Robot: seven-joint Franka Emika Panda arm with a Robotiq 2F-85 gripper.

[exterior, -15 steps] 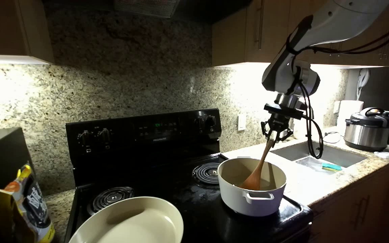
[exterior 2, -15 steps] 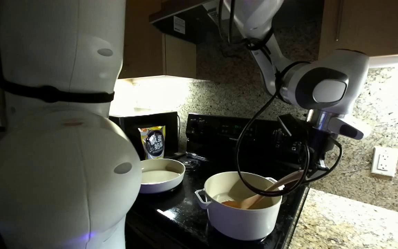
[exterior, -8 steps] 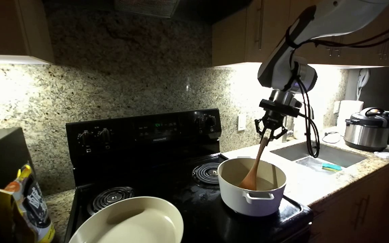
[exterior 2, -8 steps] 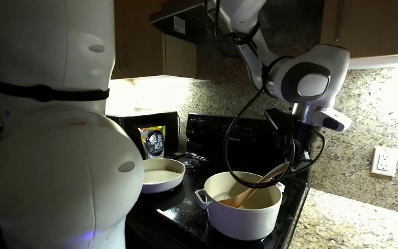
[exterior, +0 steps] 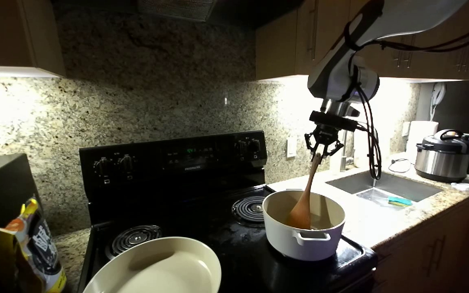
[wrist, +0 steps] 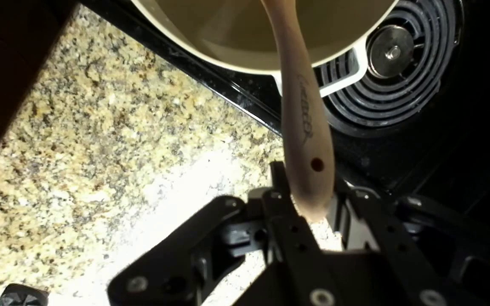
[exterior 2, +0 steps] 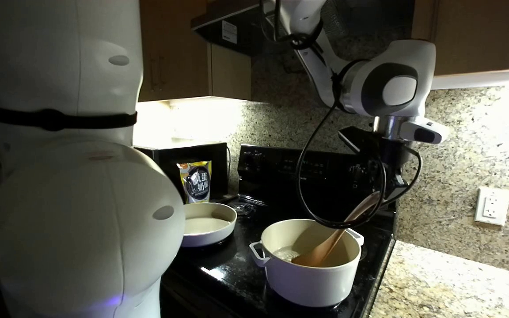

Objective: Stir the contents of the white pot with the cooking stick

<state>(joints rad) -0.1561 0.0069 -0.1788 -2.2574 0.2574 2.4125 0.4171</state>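
"As the gripper (exterior: 316,158) rises, pinching the cooking stick (wrist: 302,104) near its top, the angle steepens with its head inside the white pot (exterior 2: 309,285), so stirring looks under way!"

"Any lettering? Chinese characters on the bag (exterior 2: 196,181), likely Frigidaire on the stove (exterior: 210,215), and script along the cooking stick I can't read"

- We've brought the gripper (exterior: 316,158) up and left in frame over the last second, in both exterior views.
- We've got the cooking stick (exterior: 306,197) steeper in the white pot (exterior: 285,244), handle end higher above the rim.
- Our cable loop (exterior 2: 299,176) rose too; covers less of the pot in an exterior view.
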